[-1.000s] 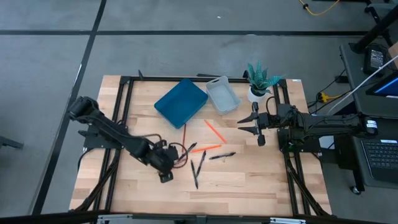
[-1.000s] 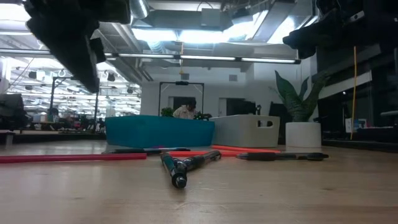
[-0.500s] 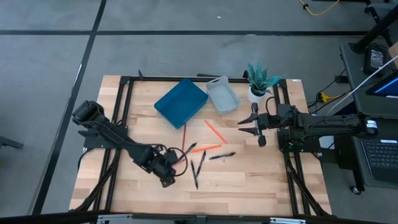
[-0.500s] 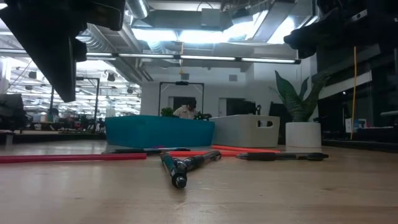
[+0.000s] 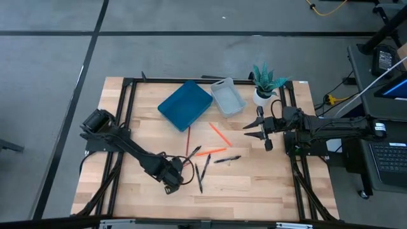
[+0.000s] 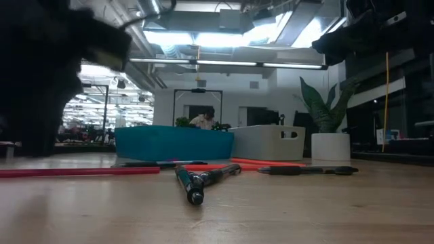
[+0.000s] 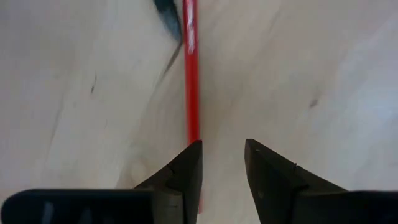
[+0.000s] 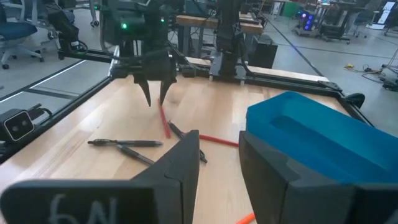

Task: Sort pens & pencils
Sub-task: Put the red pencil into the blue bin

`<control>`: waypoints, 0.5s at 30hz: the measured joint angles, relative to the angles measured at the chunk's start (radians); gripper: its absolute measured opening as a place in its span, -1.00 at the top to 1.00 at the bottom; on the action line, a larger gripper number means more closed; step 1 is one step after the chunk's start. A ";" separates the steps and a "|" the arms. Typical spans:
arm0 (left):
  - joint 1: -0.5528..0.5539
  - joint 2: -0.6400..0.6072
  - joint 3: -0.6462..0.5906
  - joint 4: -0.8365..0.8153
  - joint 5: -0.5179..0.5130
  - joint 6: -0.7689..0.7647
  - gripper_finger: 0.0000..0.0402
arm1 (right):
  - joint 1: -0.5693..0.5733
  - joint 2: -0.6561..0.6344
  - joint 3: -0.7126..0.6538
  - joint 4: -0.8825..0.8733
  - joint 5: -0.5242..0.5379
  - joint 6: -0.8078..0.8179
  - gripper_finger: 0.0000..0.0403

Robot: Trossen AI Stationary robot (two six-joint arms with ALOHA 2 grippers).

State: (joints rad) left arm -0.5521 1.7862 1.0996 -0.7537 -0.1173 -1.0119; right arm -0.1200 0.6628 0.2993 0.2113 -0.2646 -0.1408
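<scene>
Left gripper (image 7: pixel 222 163): your fingers stand apart, empty, over a red pencil (image 7: pixel 190 68) near the table's (image 5: pixel 254 187) front edge. Right gripper (image 5: pixel 262 132) waits part-open, empty, near the right edge.

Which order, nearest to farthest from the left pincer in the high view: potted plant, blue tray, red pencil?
From the left pincer:
1. Red pencil, directly beside it.
2. Blue tray, at the table's far middle.
3. Potted plant, far right corner.
</scene>
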 joint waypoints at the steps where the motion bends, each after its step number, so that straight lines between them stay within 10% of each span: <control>1: 0.002 0.007 0.000 0.001 0.002 0.009 0.44 | 0.000 0.000 0.000 0.000 0.000 0.000 0.43; 15: 0.019 0.013 0.000 -0.002 -0.067 0.080 0.43 | 0.000 0.000 0.000 -0.005 0.000 0.005 0.43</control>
State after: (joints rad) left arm -0.5328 1.7996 1.0996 -0.7559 -0.1839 -0.9318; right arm -0.1200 0.6630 0.2993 0.2059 -0.2646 -0.1360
